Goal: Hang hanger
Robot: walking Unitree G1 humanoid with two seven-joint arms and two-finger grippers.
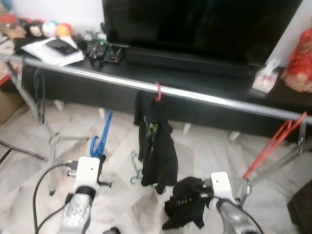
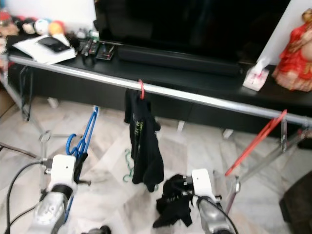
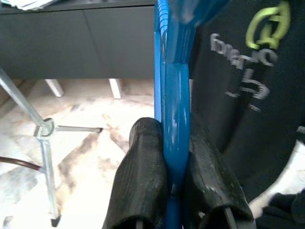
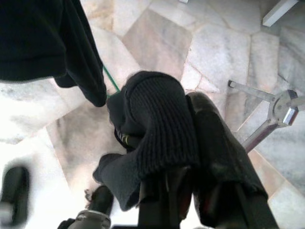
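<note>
The left gripper (image 3: pixel 174 162) is clamped on a blue hanger (image 1: pixel 101 136), held upright below the metal rail (image 1: pixel 204 96). The right gripper (image 4: pixel 190 143) pinches a bunched black garment (image 1: pixel 187 201) (apparently knitted) low over the marble floor (image 1: pixel 122 195) — beside a black shirt (image 1: pixel 157 146) hanging from a red hanger (image 1: pixel 158 91).
</note>
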